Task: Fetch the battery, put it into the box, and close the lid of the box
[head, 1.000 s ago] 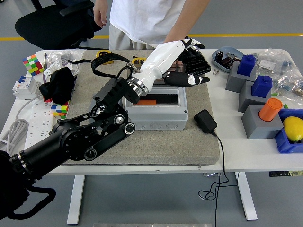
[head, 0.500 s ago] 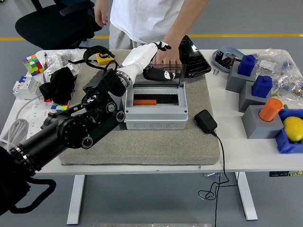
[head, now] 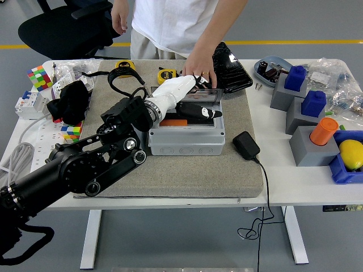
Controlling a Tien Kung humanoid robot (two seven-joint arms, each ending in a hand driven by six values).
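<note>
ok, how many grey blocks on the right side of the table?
3, in a diagonal row: the far one carries a blue piece, the middle one another blue piece, the nearest an orange cylinder. Bags and a blue bin nearby could hide more.

Grey plastic box [head: 186,139] centred on grey foam mat [head: 170,170], black power adapter [head: 245,145] just right, orange battery [head: 173,122] inside.

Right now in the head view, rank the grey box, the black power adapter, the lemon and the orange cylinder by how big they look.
1. Grey box, clearly largest.
2. Black power adapter.
3. Lemon and orange cylinder look about alike; the frame edge cuts off the lemon, so I won't rank them.
</note>
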